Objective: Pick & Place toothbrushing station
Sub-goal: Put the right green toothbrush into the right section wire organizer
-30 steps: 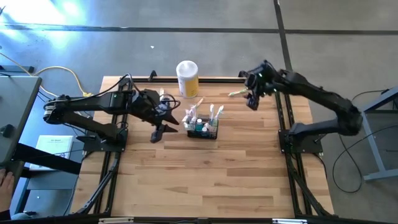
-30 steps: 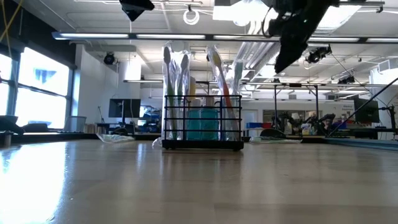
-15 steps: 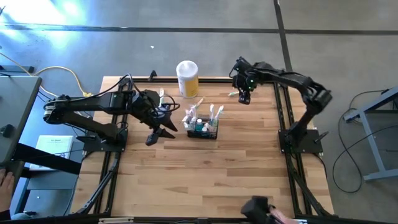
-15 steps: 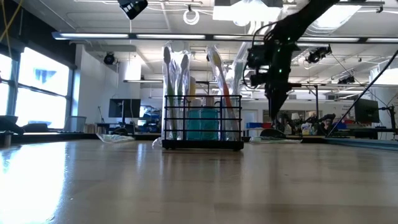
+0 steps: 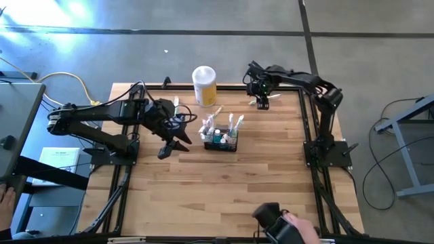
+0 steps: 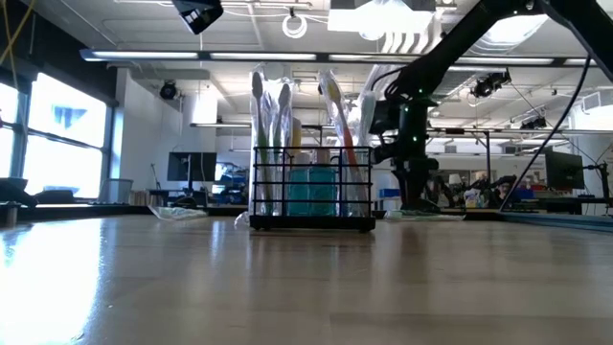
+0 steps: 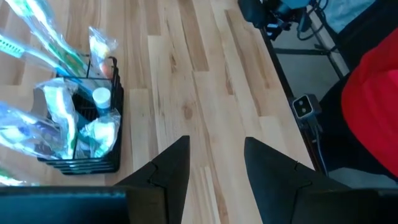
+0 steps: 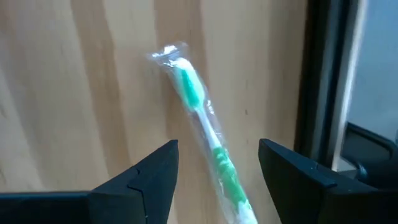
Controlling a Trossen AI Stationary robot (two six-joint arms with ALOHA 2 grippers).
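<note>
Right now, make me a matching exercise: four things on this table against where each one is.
Things:
1. wire-mesh basket
2. yellow-and-white canister
3. wrapped green toothbrush
4. left gripper

Places:
A. flat on the wood beneath the right gripper
B. at the table's far edge
C. mid-table, full of wrapped toothbrushes
D. hovering beside the basket, empty

Pairs: 1-C, 2-B, 3-A, 4-D

caddy (image 5: 221, 140) | black wire-mesh, rectangular | upright on the table, near its middle toward the far side | holds wrapped toothbrushes standing up and small tubes, something teal inside | nothing gripping it
</note>
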